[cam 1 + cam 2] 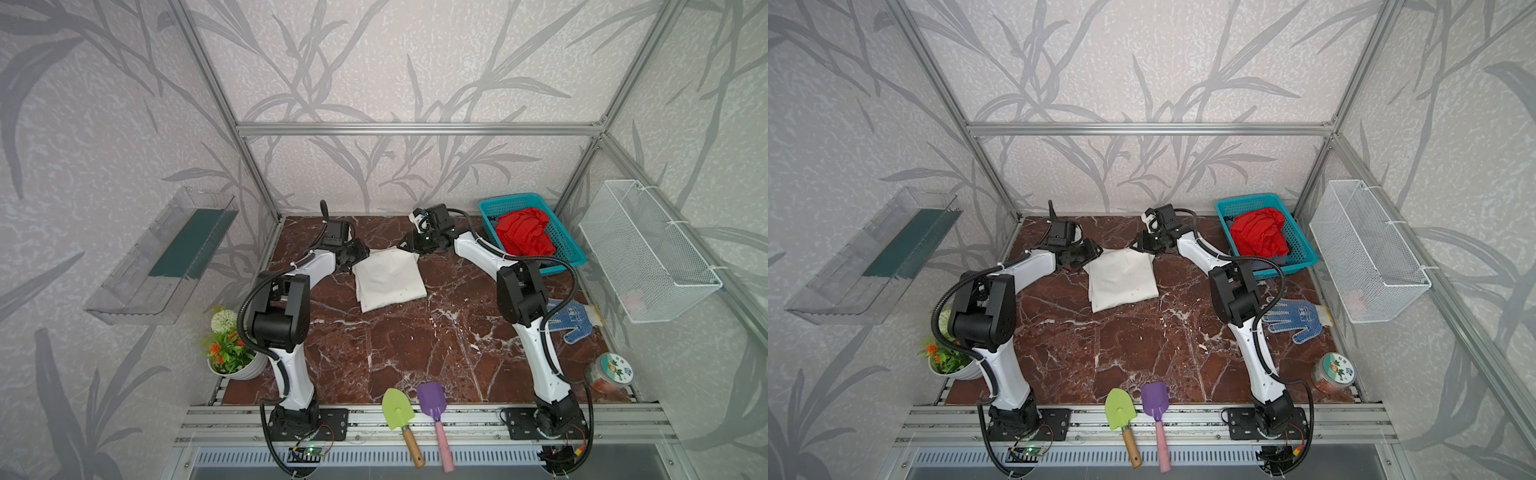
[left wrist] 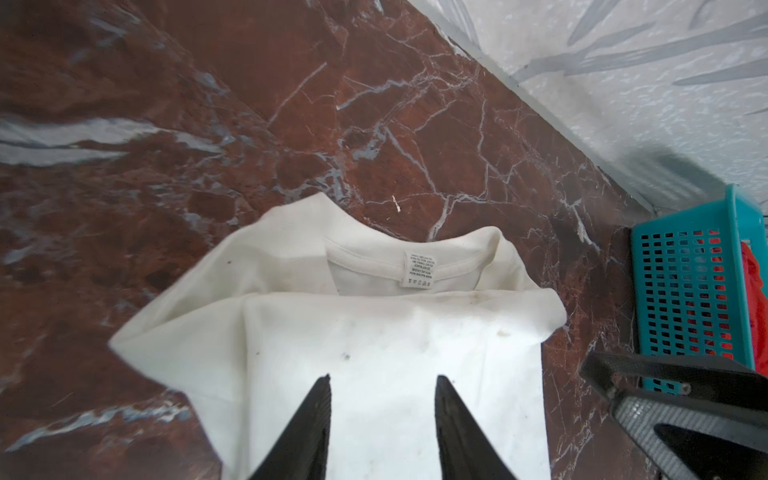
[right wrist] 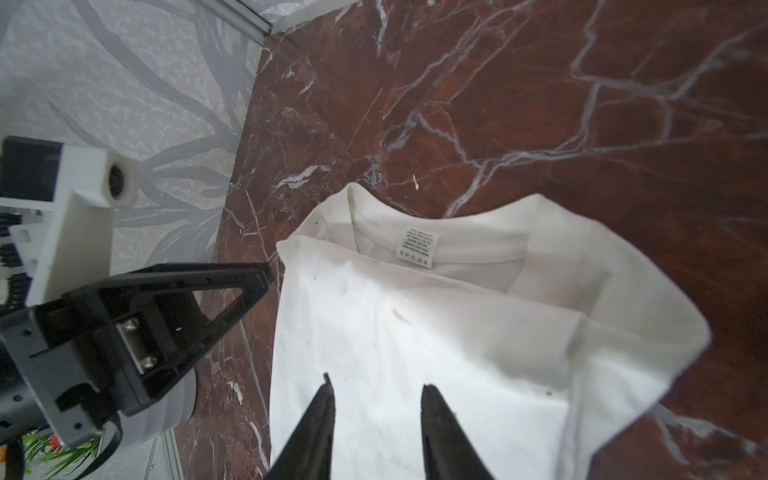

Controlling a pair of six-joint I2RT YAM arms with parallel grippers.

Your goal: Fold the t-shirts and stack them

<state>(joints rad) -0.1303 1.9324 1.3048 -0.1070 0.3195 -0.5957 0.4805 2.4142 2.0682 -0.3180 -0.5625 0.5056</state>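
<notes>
A folded cream-white t-shirt [image 1: 388, 280] [image 1: 1123, 278] lies on the marble table, with its collar and label toward the back wall. My left gripper [image 1: 358, 258] [image 2: 384, 378] hovers over its far left corner, open, with nothing between the fingers. At the shirt's far right corner my right gripper [image 1: 402, 246] [image 3: 377, 381] is also open and empty, over the top layer [image 3: 436, 332]. A crumpled red t-shirt [image 1: 525, 232] [image 1: 1260, 232] fills the teal basket [image 1: 511, 199] at the back right. Dark grey cloth [image 1: 1280, 259] shows under the red one.
A blue-and-white glove [image 1: 575, 322] lies behind the right arm, and a jar [image 1: 611, 372] stands at the right front. A potted plant [image 1: 230, 353] is at the left front. Green [image 1: 397, 409] and purple [image 1: 432, 401] trowels lie on the front edge. A wire basket [image 1: 648, 249] hangs on the right wall.
</notes>
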